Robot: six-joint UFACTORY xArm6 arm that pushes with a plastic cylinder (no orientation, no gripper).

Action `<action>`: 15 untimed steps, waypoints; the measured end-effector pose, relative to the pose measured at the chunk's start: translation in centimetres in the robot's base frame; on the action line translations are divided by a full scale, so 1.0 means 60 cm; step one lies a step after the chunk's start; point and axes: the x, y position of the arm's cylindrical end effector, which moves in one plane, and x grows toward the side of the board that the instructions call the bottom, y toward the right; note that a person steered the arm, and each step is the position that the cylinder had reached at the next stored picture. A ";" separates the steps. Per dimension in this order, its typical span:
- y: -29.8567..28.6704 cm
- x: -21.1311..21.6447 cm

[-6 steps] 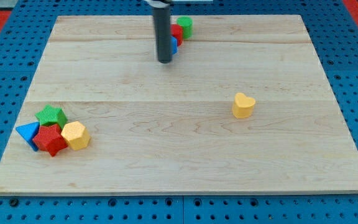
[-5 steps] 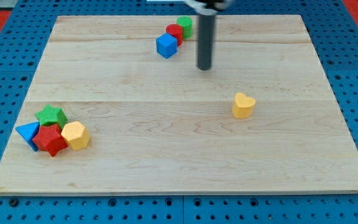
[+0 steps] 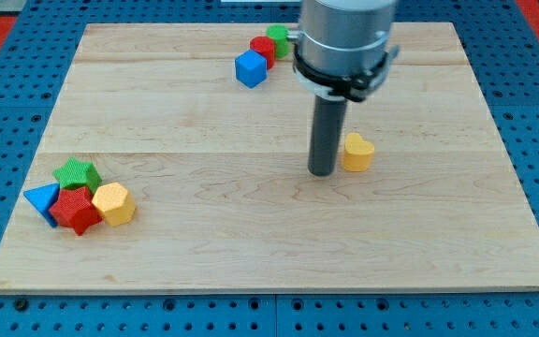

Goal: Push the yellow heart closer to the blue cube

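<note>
**Tip down just left of the yellow heart, mid-board**

My tip rests on the wooden board, right beside the yellow heart on the heart's left as the view shows it; whether the rod actually touches the heart I cannot tell; the rod is bare and grasps nothing, having no jaws at all.

The yellow heart sits a little right of the board's middle, with bare wood between it and the right edge, and more bare wood below it toward the view's bottom edge; the blue cube lies well apart from it, up and to the view's left, near the top edge; a red block and a green block stand just beyond the cube, closer still to that top edge, their shapes hard to make out.

In the bottom-left corner a cluster huddles near the left edge: a green star, a blue triangle, a red star and a yellow hexagon, all pressed together; the wide stretch between this cluster and my tip holds only wood.
</note>
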 end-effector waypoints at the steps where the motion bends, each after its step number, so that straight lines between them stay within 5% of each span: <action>1: 0.014 -0.019; 4: 0.183 0.026; 15: -0.108 -0.145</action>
